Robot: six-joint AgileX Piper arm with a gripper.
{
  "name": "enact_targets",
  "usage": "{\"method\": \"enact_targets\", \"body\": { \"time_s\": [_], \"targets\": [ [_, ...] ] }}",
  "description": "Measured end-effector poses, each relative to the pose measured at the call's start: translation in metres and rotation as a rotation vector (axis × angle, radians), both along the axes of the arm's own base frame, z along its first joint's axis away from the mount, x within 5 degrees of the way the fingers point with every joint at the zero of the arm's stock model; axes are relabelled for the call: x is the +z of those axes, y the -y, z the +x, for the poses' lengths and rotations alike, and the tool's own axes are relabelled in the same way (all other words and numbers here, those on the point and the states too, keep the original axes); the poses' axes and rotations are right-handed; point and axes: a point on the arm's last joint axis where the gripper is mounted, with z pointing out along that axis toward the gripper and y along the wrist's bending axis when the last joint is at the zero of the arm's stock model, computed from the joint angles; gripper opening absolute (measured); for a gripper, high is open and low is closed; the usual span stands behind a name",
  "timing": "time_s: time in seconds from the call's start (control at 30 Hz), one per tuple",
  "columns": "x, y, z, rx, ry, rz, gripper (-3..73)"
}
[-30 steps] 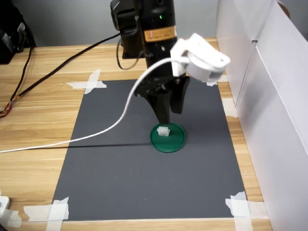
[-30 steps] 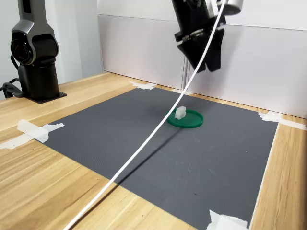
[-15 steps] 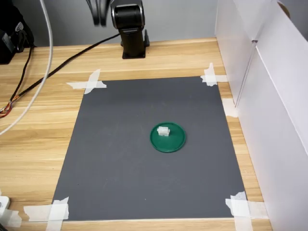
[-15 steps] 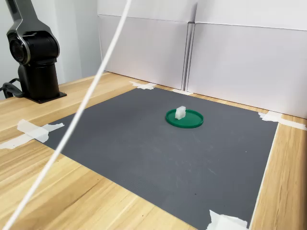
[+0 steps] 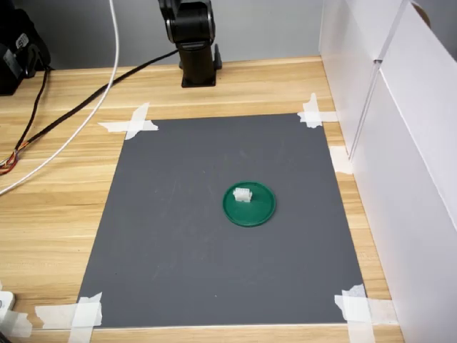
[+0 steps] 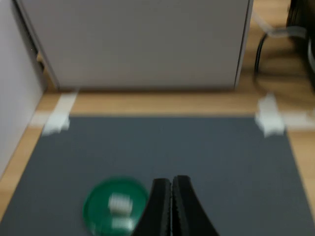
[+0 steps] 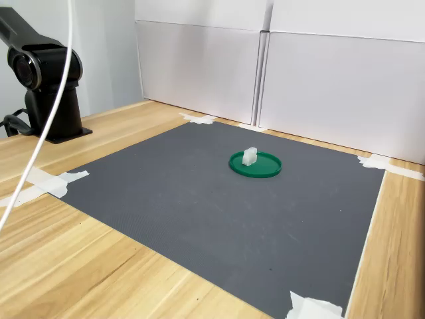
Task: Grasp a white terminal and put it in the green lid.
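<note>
We see the white terminal (image 5: 243, 194) sitting inside the green lid (image 5: 261, 212), toward its 10 o'clock edge in the first exterior view; our end effector (image 6: 171, 184) hangs pinched together, empty.

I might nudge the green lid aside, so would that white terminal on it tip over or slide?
The white terminal stands taller than wide in the second exterior view, so it may tip. It looks tiny and probably light, so it could slide on the green lid, whose low rim may stop it.
</note>
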Motion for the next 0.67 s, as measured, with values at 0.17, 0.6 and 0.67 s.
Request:
{"method": "enact_targets", "body": {
  "time_s": [0.17, 0.6, 0.67],
  "targets": [
    [-0.041, 0.003, -0.032, 0.005, -0.013, 0.007, -2.0],
    [-0.094, 0.005, -0.049, 0.000, 0.003, -0.011, -2.0],
    [-0.100, 0.006, -0.048, -0.006, -0.014, -0.040, -2.0]
  ]
}}
